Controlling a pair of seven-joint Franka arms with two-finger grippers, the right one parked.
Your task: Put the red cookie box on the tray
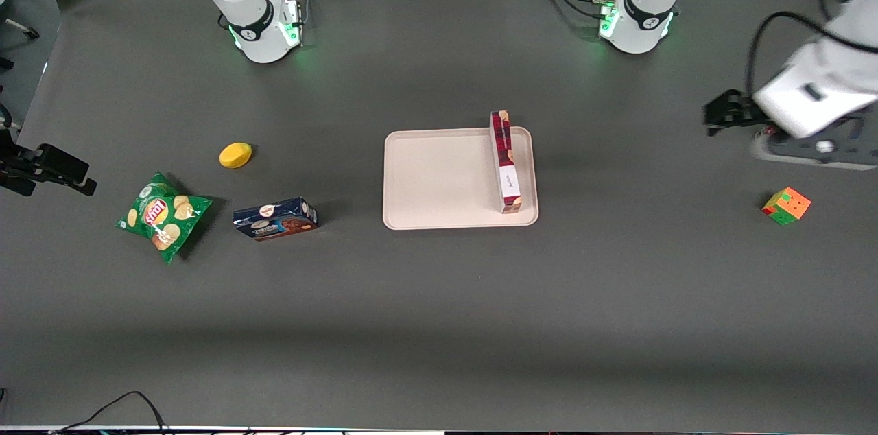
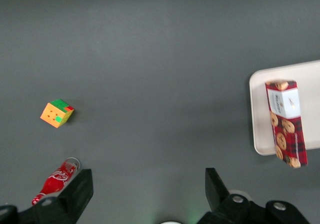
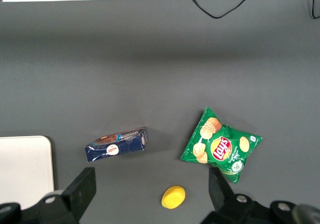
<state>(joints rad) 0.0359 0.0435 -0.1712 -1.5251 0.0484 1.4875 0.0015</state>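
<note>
At the centre of the front view, a large pale tray (image 1: pixel 439 181) lies flat on a dark grey table (image 1: pixel 439 325). The red cookie box (image 1: pixel 505 162), a long slim plaid carton, stands on its narrow side along the tray's right edge in that frame, one end reaching the rim nearest the robot bases, the other close to the rim nearest the camera. Nothing touches it, so the box looks already delivered and the task appears essentially done.

The gripper (image 1: pixel 720 116) of the working arm hangs at the right edge of the frame, well apart from the tray and raised above the table. Its jaws are spread wide and hold nothing; the wrist camera shows both dark fingers (image 2: pixel 75 194) parted with bare table between them. This reads as a release-and-retreat posture, clear of the box so as not to knock it over.

Just below the gripper in the front view sits a multicoloured puzzle cube (image 1: pixel 786 205). The wrist camera also shows a small red cola bottle (image 2: pixel 55 180) lying near the cube.

At the left of the front view, toward the parked arm's end, lie a green crisp bag (image 1: pixel 163 216), a dark blue cookie box (image 1: pixel 276 218) and a small yellow object (image 1: pixel 235 155), all well apart from the tray.
</note>
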